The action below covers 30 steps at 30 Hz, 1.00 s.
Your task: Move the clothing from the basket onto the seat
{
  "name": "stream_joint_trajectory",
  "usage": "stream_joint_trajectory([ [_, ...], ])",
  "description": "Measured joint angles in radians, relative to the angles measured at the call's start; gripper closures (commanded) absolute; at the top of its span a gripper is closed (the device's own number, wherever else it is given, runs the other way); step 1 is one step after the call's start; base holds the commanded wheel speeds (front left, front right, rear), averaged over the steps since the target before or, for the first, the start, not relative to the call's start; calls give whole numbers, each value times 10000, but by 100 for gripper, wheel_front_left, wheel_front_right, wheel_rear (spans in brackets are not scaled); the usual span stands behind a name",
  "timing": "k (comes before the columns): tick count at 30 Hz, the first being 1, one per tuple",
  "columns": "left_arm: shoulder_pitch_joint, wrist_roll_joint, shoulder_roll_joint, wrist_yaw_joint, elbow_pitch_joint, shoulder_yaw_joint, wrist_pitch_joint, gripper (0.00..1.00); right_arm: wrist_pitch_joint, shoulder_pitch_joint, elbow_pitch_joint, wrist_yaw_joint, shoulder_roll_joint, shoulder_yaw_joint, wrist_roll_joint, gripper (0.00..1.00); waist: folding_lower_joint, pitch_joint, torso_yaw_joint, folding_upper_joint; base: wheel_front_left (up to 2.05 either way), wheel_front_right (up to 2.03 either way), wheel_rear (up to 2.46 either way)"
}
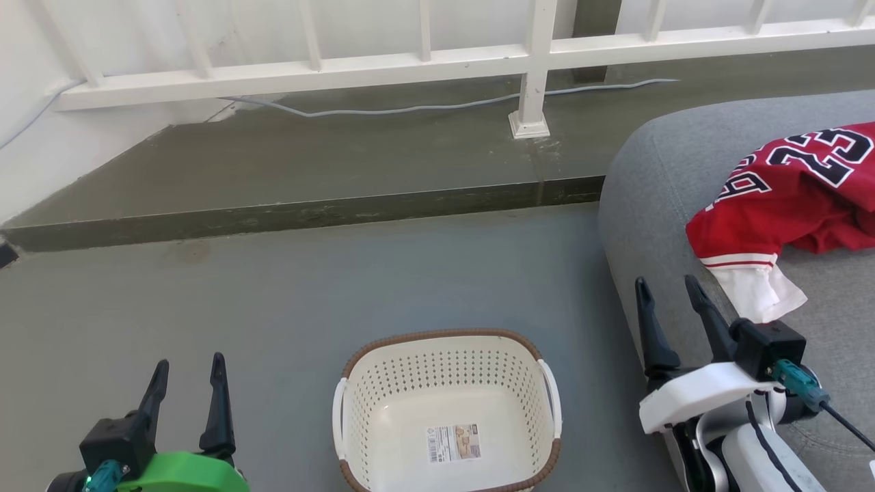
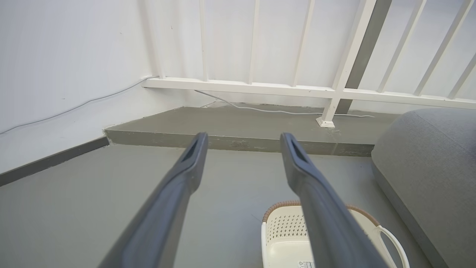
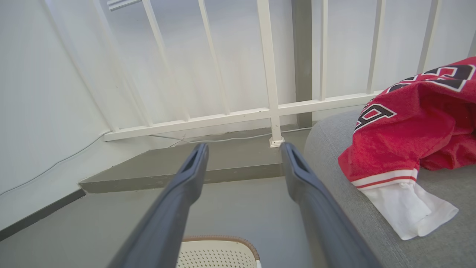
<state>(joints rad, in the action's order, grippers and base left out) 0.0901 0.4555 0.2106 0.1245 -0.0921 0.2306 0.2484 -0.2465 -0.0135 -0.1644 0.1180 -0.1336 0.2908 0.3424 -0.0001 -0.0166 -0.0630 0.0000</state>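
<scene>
Lying on the seat right of the basket, the clothing was out and the basket bare but for its label — so the left gripper and right gripper, both spread wide and empty, seemingly needed only a slow retreat clear of the fabric.

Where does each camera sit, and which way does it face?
Head view: on the head, facing forward and down; basket in front, clothing on the seat at right, left gripper and right gripper at the bottom.
Left wrist view: on the left wrist, facing the railing along its open fingers.
Right wrist view: on the right wrist, facing the railing along its open fingers.
All three share basket, seat and railing.
</scene>
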Motion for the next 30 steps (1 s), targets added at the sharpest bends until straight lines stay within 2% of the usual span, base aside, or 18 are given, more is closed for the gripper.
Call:
stream_joint_trajectory([
  [19,382,-410,-140,0,382,-132,-280,0,290,430,614,65,6,-278,-268,0,0,12,-28,0,0,0,0],
  [20,402,-410,-167,0,397,-130,-291,100,311,459,619,69,8,-284,-268,100,0,9,-28,0,0,0,0],
  [25,487,-405,-472,0,-90,50,-291,100,360,763,144,58,127,-203,-261,100,0,9,-29,0,0,0,0],
  [30,535,-157,-546,-75,-151,40,-295,100,360,896,125,-35,151,-224,27,100,0,19,-8,0,0,0,0],
])
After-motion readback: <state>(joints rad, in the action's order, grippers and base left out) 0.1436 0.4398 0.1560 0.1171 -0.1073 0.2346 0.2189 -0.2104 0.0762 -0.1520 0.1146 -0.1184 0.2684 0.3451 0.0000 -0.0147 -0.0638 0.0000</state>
